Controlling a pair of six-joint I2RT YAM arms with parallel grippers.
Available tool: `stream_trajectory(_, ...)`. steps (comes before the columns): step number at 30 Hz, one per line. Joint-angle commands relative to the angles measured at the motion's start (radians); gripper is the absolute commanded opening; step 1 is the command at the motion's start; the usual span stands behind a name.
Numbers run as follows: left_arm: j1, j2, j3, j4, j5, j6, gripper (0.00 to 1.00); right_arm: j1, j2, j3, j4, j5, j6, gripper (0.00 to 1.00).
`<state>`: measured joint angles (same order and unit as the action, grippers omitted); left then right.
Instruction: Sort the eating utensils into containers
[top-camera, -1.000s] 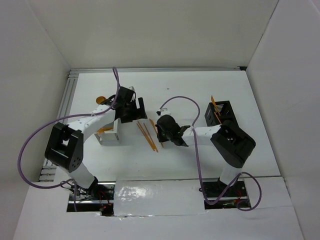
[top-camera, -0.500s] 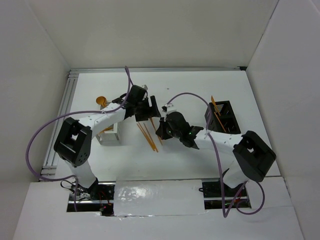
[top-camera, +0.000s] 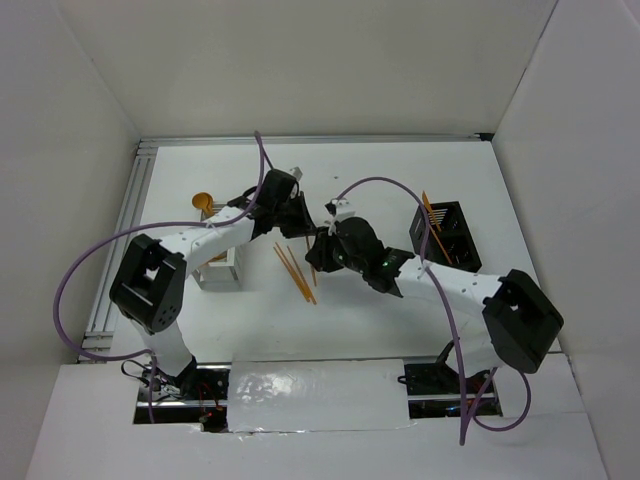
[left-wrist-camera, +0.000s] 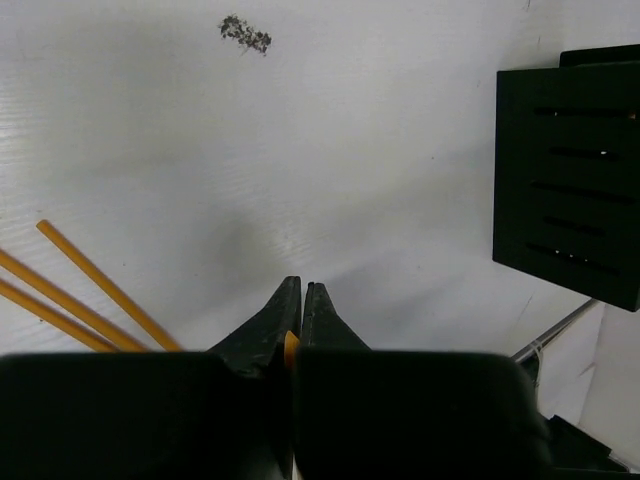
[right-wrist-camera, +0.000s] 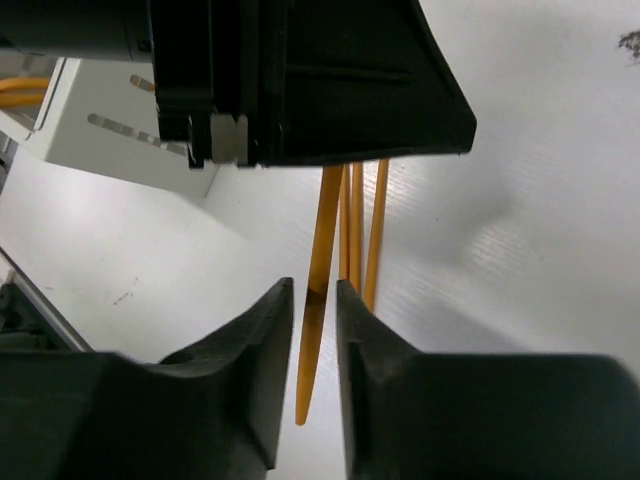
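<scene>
White table (top-camera: 380, 180), left fingers (left-wrist-camera: 265, 335) closed on orange stick (right-wrist-camera: 322, 230), right fingers (right-wrist-camera: 258, 345) slightly parted around it.

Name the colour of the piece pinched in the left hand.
Orange; the piece shows as a sliver in the left wrist view.

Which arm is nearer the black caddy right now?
Right. The right arm runs its forearm close along the black caddy's near side. The left arm is well off to the left, by the white caddy.
</scene>
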<state>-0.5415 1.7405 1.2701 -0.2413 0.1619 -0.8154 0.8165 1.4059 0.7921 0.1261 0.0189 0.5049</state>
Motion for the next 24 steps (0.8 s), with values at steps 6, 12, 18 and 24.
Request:
stream_trajectory(6, -0.035, -0.104, -0.053, 0.125, 0.013, 0.050, 0.00, 0.007, 0.039, 0.099, -0.031, 0.036, -0.032, 0.49)
stream_trajectory(12, -0.058, -0.122, -0.054, 0.142, 0.022, 0.088, 0.00, 0.010, 0.065, 0.108, -0.031, 0.036, -0.042, 0.35)
stream_trajectory(18, -0.077, -0.118, -0.020, 0.107, -0.005, 0.101, 0.33, 0.009, 0.044, 0.095, -0.031, 0.058, -0.051, 0.00)
stream_trajectory(24, -0.049, -0.107, 0.089, 0.011, -0.056, 0.125, 0.84, 0.020, 0.015, 0.044, -0.013, 0.069, -0.057, 0.00)
